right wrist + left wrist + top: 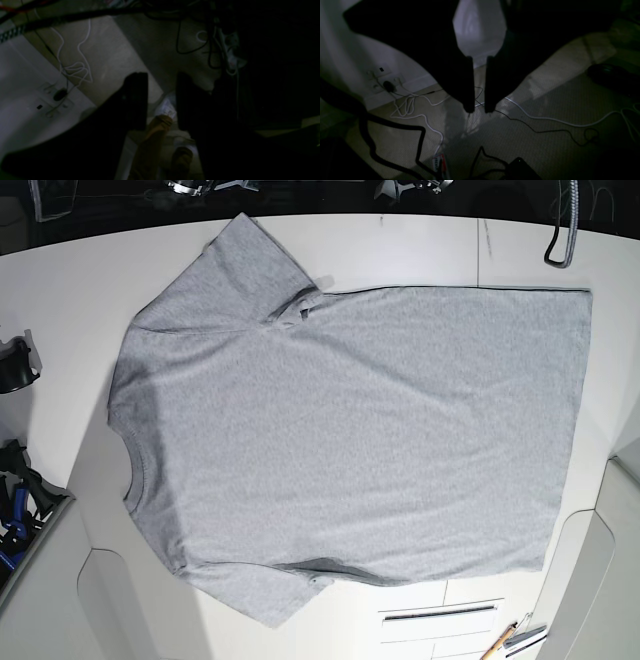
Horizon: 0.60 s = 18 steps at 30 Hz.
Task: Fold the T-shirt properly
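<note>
The T-shirt is lying spread flat, plain side up, on the white table, its collar pointing toward the base view's left and its hem toward the right. Well away from it, the left gripper is hanging over carpet and cables, slightly parted and empty. The right gripper is gaping wider, gripping nothing.

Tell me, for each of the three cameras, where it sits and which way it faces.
Left wrist: on the left arm, aimed past the left gripper at carpet and cables, off the table.
Right wrist: on the right arm, aimed past the right gripper at floor and a wall socket.
Base: overhead, looking straight down at the T-shirt spread flat on the table; no gripper shows.
Shared: both wrist views show carpet, white cables and wall sockets.
</note>
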Each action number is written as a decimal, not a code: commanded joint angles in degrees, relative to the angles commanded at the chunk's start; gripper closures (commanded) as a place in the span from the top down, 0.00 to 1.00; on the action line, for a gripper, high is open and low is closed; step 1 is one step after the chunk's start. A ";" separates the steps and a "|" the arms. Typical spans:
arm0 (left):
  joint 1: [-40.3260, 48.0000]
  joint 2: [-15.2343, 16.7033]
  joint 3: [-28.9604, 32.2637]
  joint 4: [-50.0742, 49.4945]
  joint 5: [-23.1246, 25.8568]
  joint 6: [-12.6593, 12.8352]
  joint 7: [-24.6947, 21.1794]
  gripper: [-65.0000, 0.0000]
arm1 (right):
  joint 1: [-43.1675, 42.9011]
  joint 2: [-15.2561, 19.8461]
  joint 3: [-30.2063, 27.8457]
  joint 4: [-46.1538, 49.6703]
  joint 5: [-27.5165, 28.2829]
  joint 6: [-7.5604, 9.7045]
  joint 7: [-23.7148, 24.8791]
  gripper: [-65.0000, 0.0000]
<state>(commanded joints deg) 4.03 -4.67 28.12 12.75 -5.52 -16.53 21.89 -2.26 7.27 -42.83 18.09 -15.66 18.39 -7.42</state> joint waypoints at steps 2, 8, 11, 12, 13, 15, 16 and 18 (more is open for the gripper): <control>0.02 -0.35 0.00 -0.02 0.00 -1.14 0.00 0.18 | 0.00 0.20 0.00 0.59 -0.04 0.00 -0.04 0.30; 0.13 -1.07 0.00 -0.02 0.00 -5.35 0.00 0.08 | -0.13 0.52 0.00 1.57 -0.02 0.04 -0.04 0.16; 0.11 -1.05 0.00 0.00 -0.02 -5.35 -0.24 0.03 | -0.13 0.50 0.00 2.03 0.00 0.02 -0.04 0.00; 0.09 -1.05 0.00 0.00 -0.02 -5.33 -0.44 0.03 | -0.13 0.50 0.00 2.45 0.00 0.02 -0.04 0.00; 0.09 -1.07 0.00 0.00 -0.02 -5.33 -0.50 0.03 | -0.13 0.50 0.00 2.82 0.00 0.02 -0.04 0.00; 0.11 -1.07 0.00 -0.02 -0.04 -5.35 -0.44 0.03 | -0.13 0.50 0.00 3.43 0.00 0.04 -0.04 0.00; 0.13 -1.07 0.00 -0.02 -0.44 -5.35 -0.44 0.03 | -0.13 0.50 0.00 3.56 0.00 0.04 -0.04 0.03; 0.15 -1.07 0.00 -0.02 -2.80 -5.35 -0.44 0.03 | -0.13 0.50 0.00 3.56 0.00 0.00 -0.04 0.21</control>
<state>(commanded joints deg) 4.19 -5.74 28.12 12.73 -8.32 -21.89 21.45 -2.39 7.77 -42.83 21.65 -15.66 18.39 -7.46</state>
